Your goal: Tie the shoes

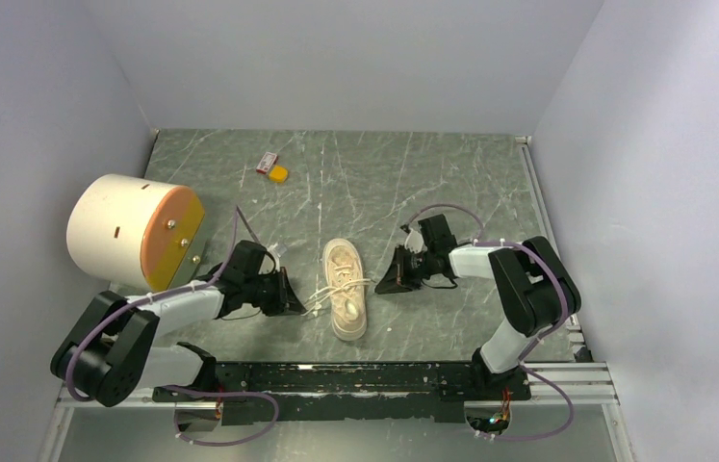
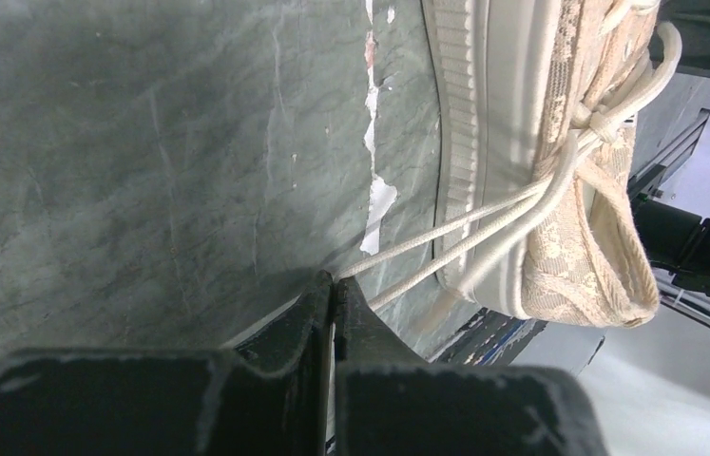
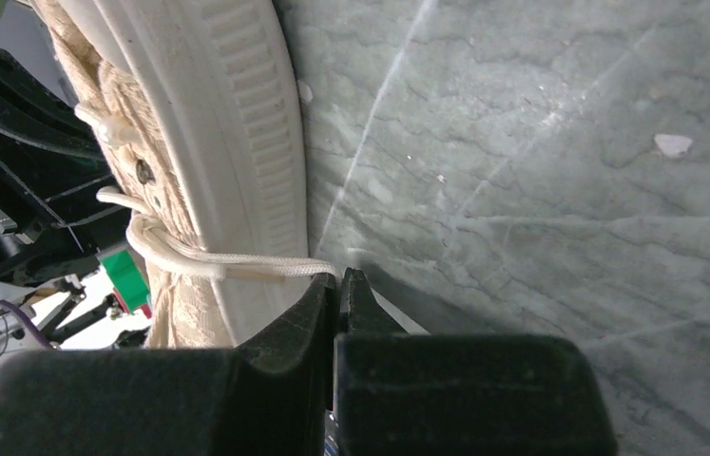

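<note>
The cream low-top sneaker [image 1: 346, 287] lies in the middle of the table, between the two arms. My left gripper [image 1: 295, 300] sits low at its left side, shut on a white lace [image 2: 446, 228] that runs taut from the shoe's eyelets to my tips [image 2: 334, 281]. My right gripper [image 1: 386, 280] sits at the shoe's right side, shut on the other lace [image 3: 256, 268], which runs over the pale sole [image 3: 246, 142] to my tips [image 3: 341, 277]. A knot [image 2: 601, 122] shows on the lacing.
A large cream-and-orange cylinder [image 1: 134, 229] stands at the left. A small orange piece [image 1: 278, 173] and a small red-and-white thing [image 1: 266, 163] lie at the back. Grey walls close in on three sides. The black base rail [image 1: 365, 377] runs along the near edge.
</note>
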### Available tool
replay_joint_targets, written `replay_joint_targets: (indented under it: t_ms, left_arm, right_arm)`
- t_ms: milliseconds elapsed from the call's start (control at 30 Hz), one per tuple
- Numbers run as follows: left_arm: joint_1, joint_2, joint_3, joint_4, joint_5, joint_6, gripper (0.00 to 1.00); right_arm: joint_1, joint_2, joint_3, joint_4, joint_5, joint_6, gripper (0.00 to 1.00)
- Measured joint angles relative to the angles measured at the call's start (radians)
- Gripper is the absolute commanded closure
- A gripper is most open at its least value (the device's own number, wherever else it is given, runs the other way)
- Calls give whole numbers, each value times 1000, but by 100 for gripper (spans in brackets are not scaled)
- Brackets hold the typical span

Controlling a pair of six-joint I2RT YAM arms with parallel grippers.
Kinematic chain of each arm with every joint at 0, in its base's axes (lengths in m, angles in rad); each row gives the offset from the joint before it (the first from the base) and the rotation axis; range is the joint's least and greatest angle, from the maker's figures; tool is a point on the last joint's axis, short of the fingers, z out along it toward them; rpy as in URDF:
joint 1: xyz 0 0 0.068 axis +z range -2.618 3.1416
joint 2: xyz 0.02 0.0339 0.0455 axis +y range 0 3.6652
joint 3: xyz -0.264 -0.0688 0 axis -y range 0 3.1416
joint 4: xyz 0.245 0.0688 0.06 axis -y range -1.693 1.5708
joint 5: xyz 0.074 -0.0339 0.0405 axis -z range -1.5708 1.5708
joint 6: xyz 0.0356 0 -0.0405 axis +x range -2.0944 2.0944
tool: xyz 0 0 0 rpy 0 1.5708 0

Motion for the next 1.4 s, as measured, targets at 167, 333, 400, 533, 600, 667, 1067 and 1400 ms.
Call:
replay_joint_targets:
  t_ms: [167, 333, 400, 533, 600, 667, 1067, 1400]
  left_arm:
    - [5, -18, -15, 27, 3, -6, 94]
    - [7, -29, 22, -35, -10, 25, 54]
    - [11, -66, 48, -100, -36, 35, 33]
    - [13, -212, 145, -277, -116, 56, 11]
    - [16, -295, 228, -373, -165, 68, 10]
    - [16, -375, 311, -456, -208, 76, 8]
    - [16, -325, 1352, -769, -398, 331, 3]
    - [16, -219, 1805, -743, -460, 532, 3]
  right_arm:
    - [4, -6, -10, 7, 0, -9, 100]
    - [20, -93, 5, -70, 53, -37, 59]
    - [28, -141, 37, -150, 103, -58, 40]
    - [35, -253, 144, -316, 189, -106, 23]
    - [38, -337, 226, -405, 230, -137, 16]
    - [39, -416, 330, -488, 275, -166, 12]
    - [40, -634, 995, -842, 586, -267, 2]
    - [40, -527, 1597, -1033, 752, -281, 0]
